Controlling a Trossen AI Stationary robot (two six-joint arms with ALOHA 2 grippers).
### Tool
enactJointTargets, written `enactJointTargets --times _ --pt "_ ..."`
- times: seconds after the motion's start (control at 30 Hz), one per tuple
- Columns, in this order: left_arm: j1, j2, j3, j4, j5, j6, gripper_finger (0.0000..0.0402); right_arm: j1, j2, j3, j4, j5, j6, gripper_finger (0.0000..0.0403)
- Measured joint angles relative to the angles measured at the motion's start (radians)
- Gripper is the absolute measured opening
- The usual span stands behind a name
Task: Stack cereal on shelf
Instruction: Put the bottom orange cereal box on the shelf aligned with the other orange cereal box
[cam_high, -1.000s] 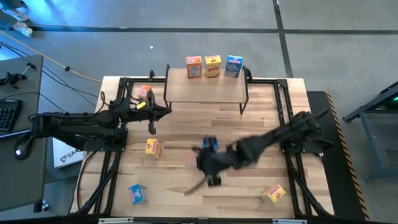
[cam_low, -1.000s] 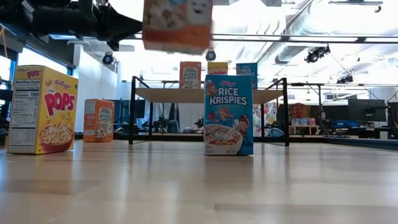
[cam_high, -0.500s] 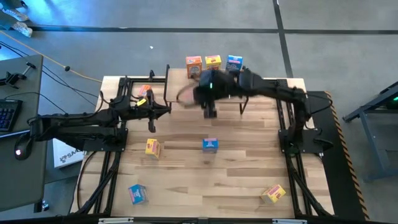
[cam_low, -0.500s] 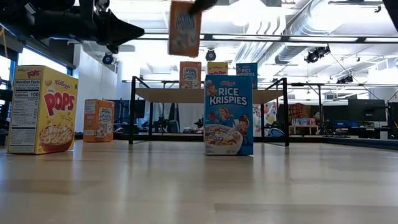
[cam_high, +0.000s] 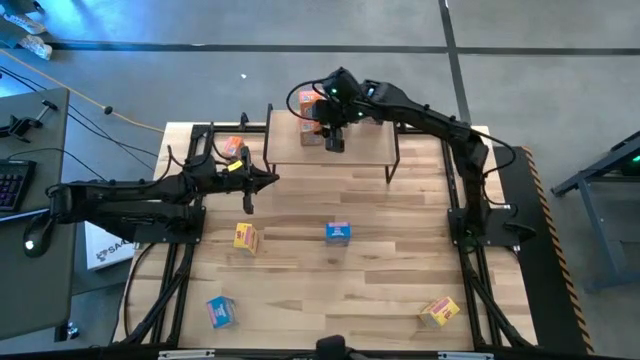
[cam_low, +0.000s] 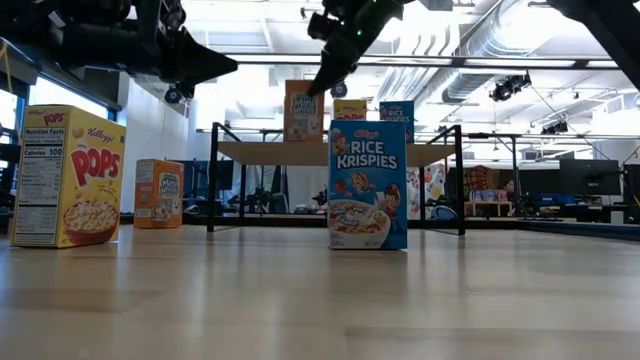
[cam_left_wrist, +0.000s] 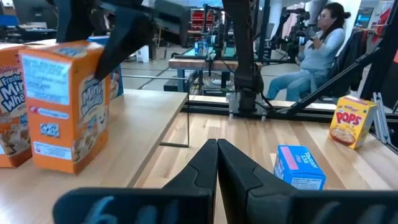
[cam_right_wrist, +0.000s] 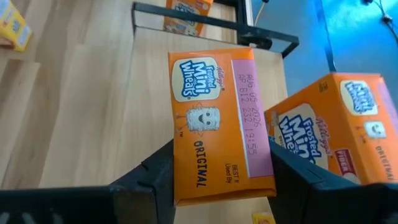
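Along the near edge of the wooden table (cam_high: 380, 290) sit a blue cereal box (cam_high: 221, 311) toward the near left corner and a yellow Pops box (cam_high: 439, 311) toward the near right corner. Farther in, around the middle of the table, a second yellow box (cam_high: 245, 237) stands left of centre and the blue Rice Krispies box (cam_high: 338, 233) stands at about the centre, well apart from each other. Beyond them the left gripper (cam_high: 248, 188) hangs over the left part of the table with its two fingers pressed together and nothing between them. Just past it, near the far left corner and beside the riser's legs, stands an orange Mini-Wheats box (cam_high: 233, 149). Across the far edge runs the shelf (cam_high: 350, 150), light wood on thin black legs. The right arm reaches over it from the right side, and the right gripper (cam_high: 325, 128) is above the shelf's far left part, its fingers pinching an orange Frosted Mini-Wheats box (cam_right_wrist: 217, 127) by its two sides. In the low view this held box (cam_low: 303, 110) looks upright at the level of the shelf top; whether it touches the wood I cannot tell. Beside it on the shelf's far edge stand another orange box (cam_right_wrist: 339, 127), then a yellow box (cam_low: 350, 110) and a blue one (cam_low: 397, 112) mostly hidden behind the Rice Krispies box.
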Motion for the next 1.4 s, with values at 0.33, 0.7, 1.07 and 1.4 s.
enactJointTargets --times 0.33,0.7,1.07,1.4 --pt "0.000 0.001 0.000 0.002 -0.003 0.000 0.0003 0.006 0.015 0.000 0.033 0.065 0.033 0.0188" --pt "-0.001 0.001 0.000 -0.002 0.002 -0.004 0.0003 0.011 0.015 0.000 0.075 0.149 0.038 0.0237" --pt "0.015 0.001 0.000 -0.003 -0.021 -0.026 0.0003 0.058 -0.012 0.104 0.027 0.297 -0.026 0.0239" --pt "0.069 0.002 0.000 -0.008 -0.023 -0.025 0.0003 0.088 -0.022 0.177 -0.231 0.197 0.091 0.0163"
